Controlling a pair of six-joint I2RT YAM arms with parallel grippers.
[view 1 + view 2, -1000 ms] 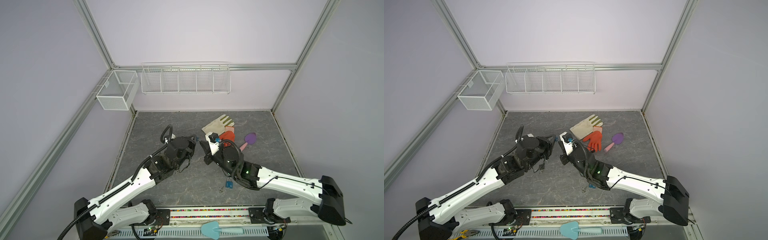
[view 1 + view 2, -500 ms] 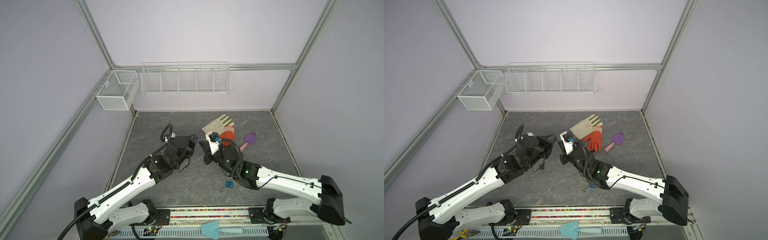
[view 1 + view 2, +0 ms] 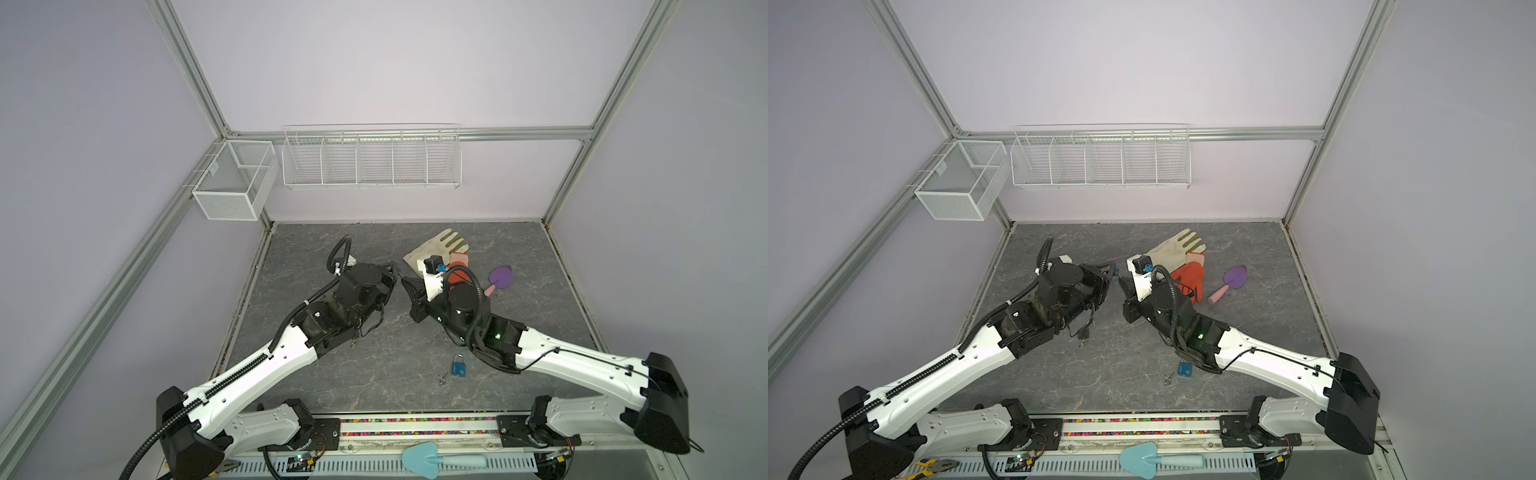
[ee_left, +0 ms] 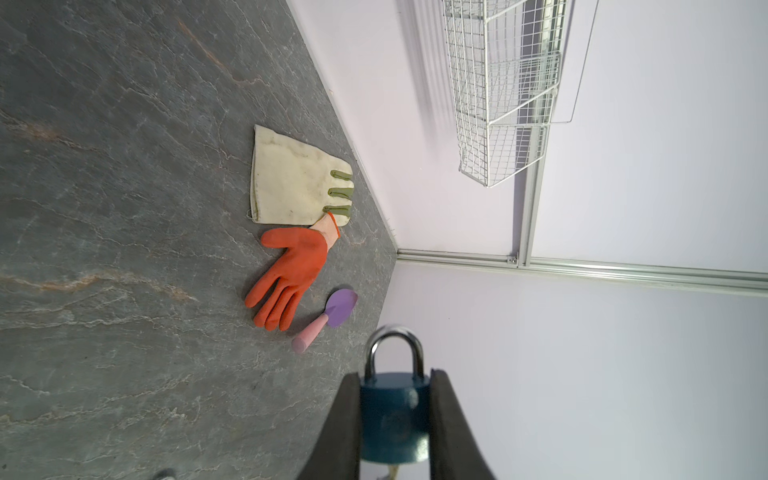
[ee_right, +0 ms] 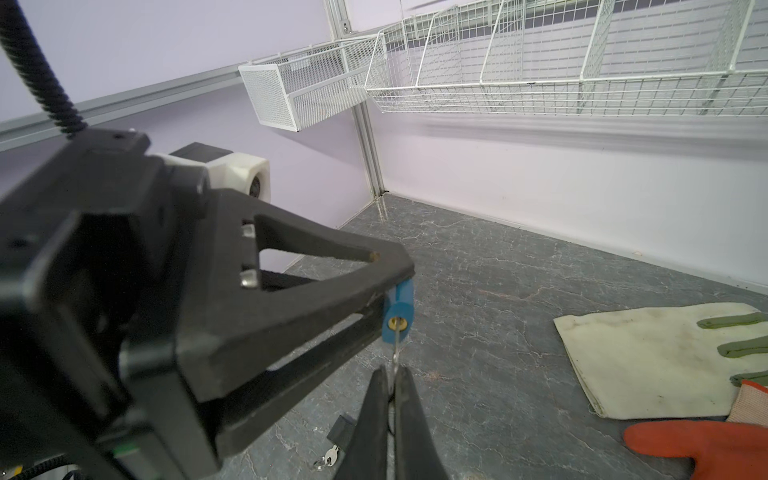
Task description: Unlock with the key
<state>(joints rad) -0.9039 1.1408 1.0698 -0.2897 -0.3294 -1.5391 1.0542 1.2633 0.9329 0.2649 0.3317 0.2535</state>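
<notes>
In a top view the left gripper (image 3: pixel 394 274) hid all but a blue speck of the padlock (image 3: pixel 400 274). In the right wrist view the right gripper (image 5: pixel 390 373) hid the head of the key (image 5: pixel 397 349), and the edge cut off the red glove (image 5: pixel 698 442).

Two blue padlocks (image 4: pixel 394 415) (image 3: pixel 458 366), three keys (image 5: pixel 395 353) (image 3: pixel 443 377) (image 5: pixel 330 456), two gloves (image 4: pixel 295 195) (image 4: pixel 297 266), two trowels (image 3: pixel 498 279) (image 3: pixel 432 459), two wire baskets (image 3: pixel 370 183) (image 3: pixel 226 205).

Pale lilac walls (image 3: pixel 374 62) enclose a grey, marble-veined floor (image 3: pixel 374 374). Silver metal rails (image 3: pixel 519 134) run along the corners. A white wire shelf (image 3: pixel 372 156) hangs on the back wall, with a white mesh basket (image 3: pixel 232 183) just beside it. The light is soft and even.
</notes>
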